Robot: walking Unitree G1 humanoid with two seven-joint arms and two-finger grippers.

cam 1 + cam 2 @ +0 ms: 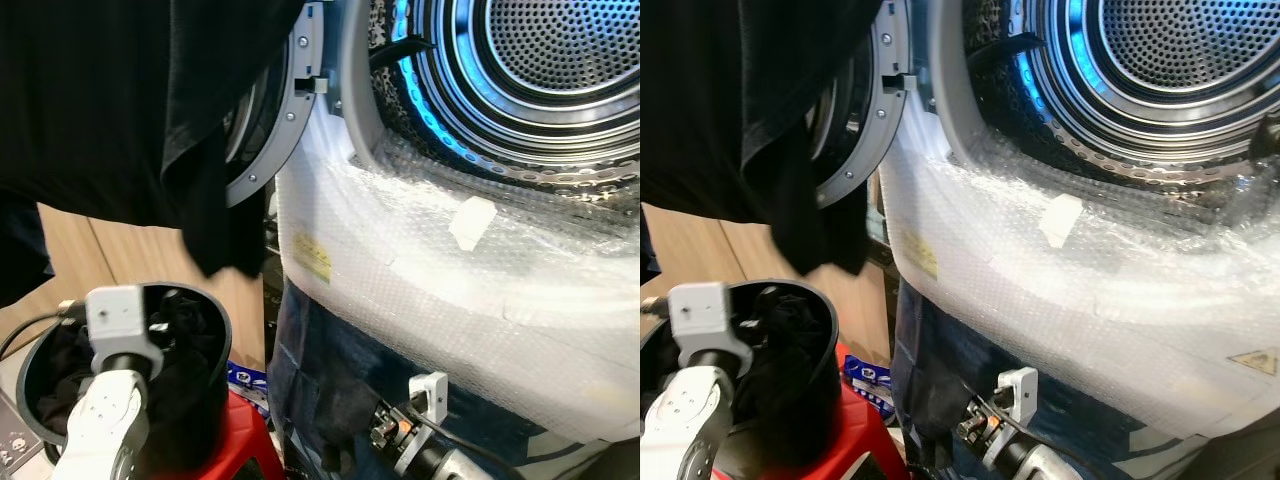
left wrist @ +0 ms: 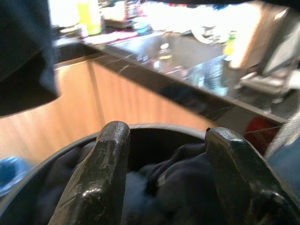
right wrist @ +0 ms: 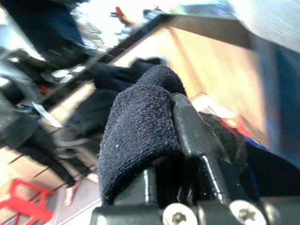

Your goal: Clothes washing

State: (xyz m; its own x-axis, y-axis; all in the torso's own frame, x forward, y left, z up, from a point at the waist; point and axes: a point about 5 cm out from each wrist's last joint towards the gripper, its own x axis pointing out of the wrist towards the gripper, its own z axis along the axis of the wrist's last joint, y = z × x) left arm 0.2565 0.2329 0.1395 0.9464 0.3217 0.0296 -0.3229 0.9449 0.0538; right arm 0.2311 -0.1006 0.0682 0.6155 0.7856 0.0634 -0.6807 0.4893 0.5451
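The washing machine [image 1: 470, 290], wrapped in bubble film, stands with its door [image 1: 270, 130] swung open and its steel drum [image 1: 560, 50] bare. A large black garment [image 1: 110, 110] hangs in front of the door at the upper left. Below it a black bucket [image 1: 205, 330] holds dark clothes [image 2: 178, 178]. My left gripper [image 2: 161, 133] hovers open over that bucket, with nothing between its fingers. My right arm [image 1: 425, 445] reaches low along the machine's front. My right gripper [image 3: 171, 108] is shut on a dark fleecy cloth [image 3: 136, 126], which hangs as a dark bundle [image 1: 325, 395].
The bucket rests on a red stool [image 1: 235, 440]. Wooden cabinet fronts [image 1: 110, 260] stand behind it, under a dark worktop [image 2: 187, 84]. A blue packet [image 1: 243, 378] lies by the machine's base. A cable [image 1: 480, 450] runs along my right arm.
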